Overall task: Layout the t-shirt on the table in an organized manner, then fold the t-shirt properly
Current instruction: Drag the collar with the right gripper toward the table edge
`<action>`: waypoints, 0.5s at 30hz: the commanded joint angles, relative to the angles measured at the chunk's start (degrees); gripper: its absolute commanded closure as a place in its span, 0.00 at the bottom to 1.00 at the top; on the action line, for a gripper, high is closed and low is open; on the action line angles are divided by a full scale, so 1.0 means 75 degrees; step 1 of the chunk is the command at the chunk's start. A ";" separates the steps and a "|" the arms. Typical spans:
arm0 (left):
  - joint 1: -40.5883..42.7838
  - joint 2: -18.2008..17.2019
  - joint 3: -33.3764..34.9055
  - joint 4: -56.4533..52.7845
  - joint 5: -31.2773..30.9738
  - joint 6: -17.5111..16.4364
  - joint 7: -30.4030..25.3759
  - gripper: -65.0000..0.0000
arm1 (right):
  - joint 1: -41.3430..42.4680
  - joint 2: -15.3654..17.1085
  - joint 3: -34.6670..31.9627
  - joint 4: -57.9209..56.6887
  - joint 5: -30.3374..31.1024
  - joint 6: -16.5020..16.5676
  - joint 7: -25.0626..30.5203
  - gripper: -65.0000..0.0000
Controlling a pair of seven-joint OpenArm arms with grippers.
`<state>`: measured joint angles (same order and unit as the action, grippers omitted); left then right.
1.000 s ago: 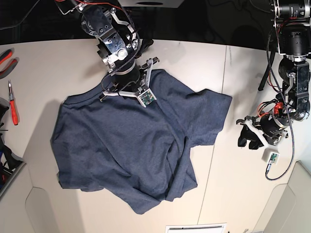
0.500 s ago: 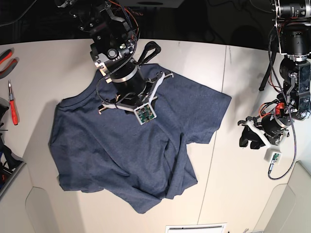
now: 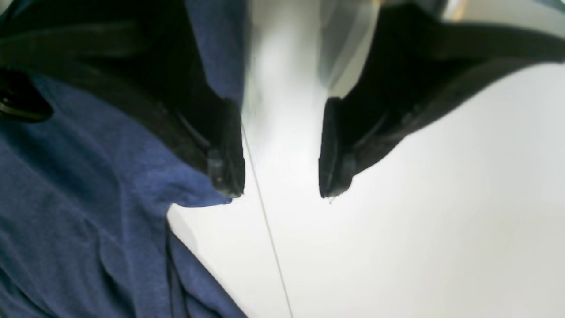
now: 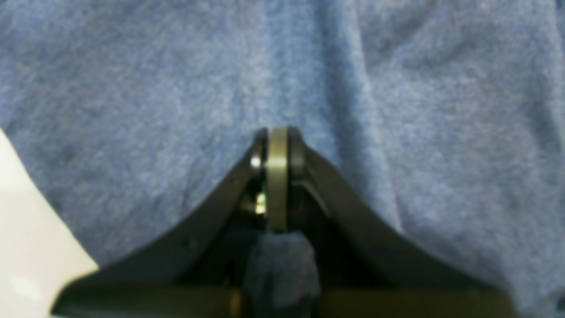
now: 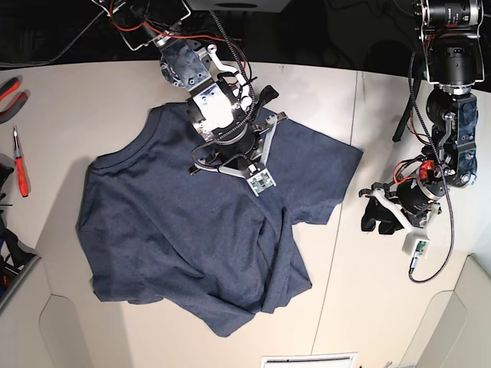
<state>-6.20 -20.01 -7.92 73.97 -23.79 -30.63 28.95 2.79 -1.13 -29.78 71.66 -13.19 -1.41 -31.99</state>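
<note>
The navy-blue t-shirt [image 5: 176, 230] lies plain side up on the off-white table [image 5: 92, 100], wrinkled, with its lower right hem folded under. My right gripper [image 5: 249, 157] is low on the shirt's upper chest. In the right wrist view its fingers [image 4: 276, 145] are pressed together with the shirt fabric [image 4: 397, 88] spread out beneath them. My left gripper [image 5: 376, 218] is open and empty over bare table, just right of the shirt's right sleeve. The left wrist view shows its gap [image 3: 280, 185] over the seam line [image 3: 265, 212], with the sleeve edge [image 3: 66, 198] beside one finger.
Red-handled pliers [image 5: 8, 88] and a red screwdriver [image 5: 19, 165] lie at the table's left edge. A white sheet [image 5: 307, 360] sits at the front edge.
My right arm has moved right and forward across the shirt's top, and the collar and shoulder area has shifted with it. My left gripper has moved a little left, toward the sleeve.
</note>
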 commanded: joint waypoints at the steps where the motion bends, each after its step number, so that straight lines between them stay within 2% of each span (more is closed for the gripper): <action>1: -0.0146 -0.0125 -0.0044 0.0134 -0.0108 -0.0003 -0.0239 0.52 | -0.0236 0.0289 0.0017 0.0154 -0.0052 -0.0020 -0.0452 1.00; 8: -0.0149 -0.0125 -0.0044 0.0134 -0.0108 -0.0003 -0.0347 0.52 | -0.1329 0.1539 0.0017 0.1708 -0.0323 0.0163 -0.1017 1.00; 15: -0.0146 -0.0125 -0.0044 0.0134 -0.0114 -0.0006 -0.0347 0.52 | -0.1964 0.2259 0.0050 0.3249 -0.1139 0.0157 -0.1635 1.00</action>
<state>-6.15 -20.01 -7.92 73.97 -23.83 -30.48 27.62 -12.14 15.57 -29.63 95.20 -21.47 -0.40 -44.23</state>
